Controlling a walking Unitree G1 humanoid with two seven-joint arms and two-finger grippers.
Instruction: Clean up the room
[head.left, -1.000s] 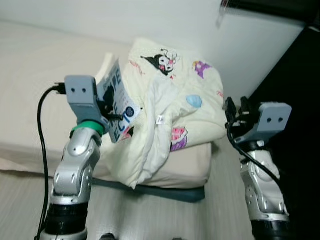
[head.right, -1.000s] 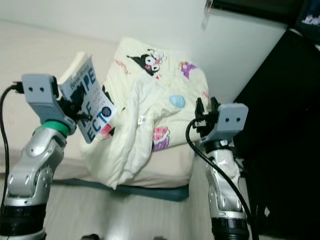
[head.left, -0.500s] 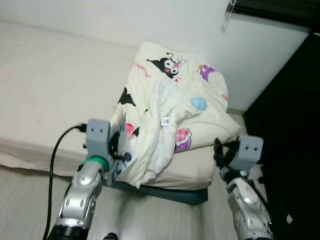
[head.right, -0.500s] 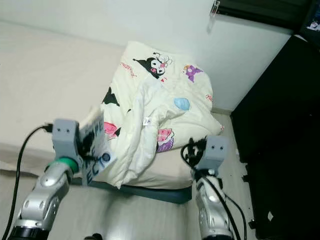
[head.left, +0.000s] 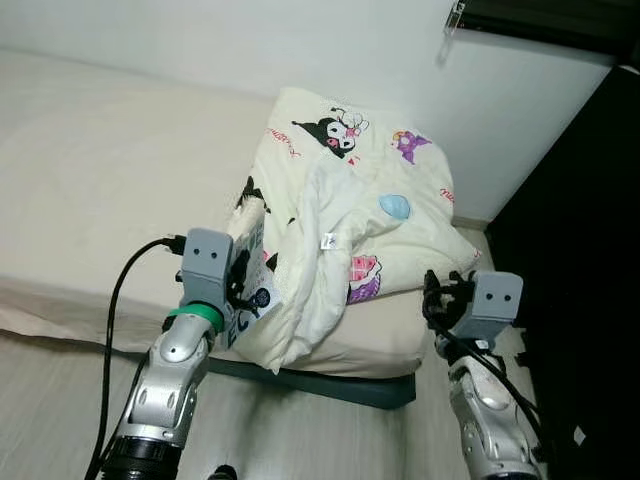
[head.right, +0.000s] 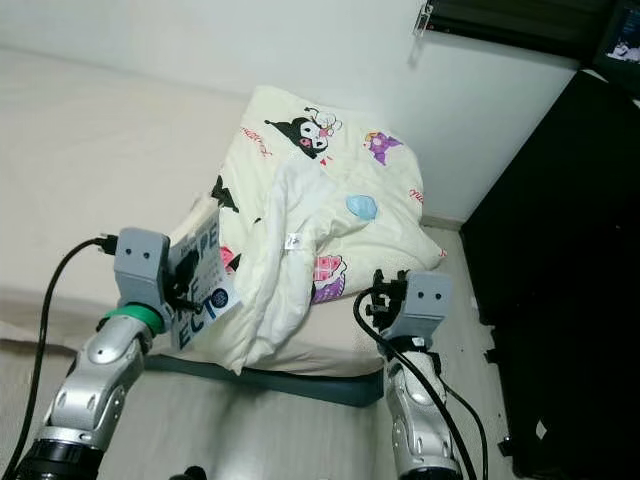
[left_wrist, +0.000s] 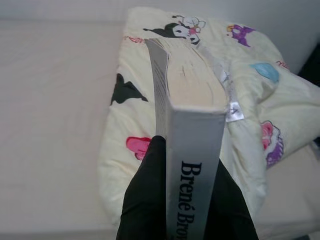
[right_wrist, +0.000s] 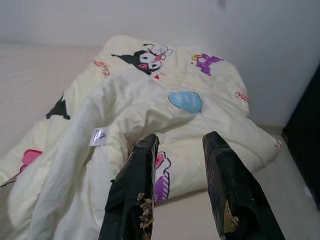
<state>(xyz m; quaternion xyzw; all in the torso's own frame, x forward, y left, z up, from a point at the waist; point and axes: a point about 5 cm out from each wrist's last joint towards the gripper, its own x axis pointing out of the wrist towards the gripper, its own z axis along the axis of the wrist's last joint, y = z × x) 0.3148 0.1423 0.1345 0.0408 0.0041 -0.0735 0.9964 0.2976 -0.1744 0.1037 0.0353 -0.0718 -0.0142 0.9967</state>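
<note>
Plain white wall behind, pale grey plank floor below, black cabinet front off to the right. Wide cream mattress across the middle, on a dark blue-grey base. Heaped on its right end, a crumpled pale yellow quilt printed with cartoon characters, one edge drooping over the side. Held upright just at that quilt's left edge: a thick grey-spined paperback book, clamped between the black fingers of the left gripper. Right gripper off the bed's right corner, released and holding nothing, fingers apart, aimed at the quilt.
</note>
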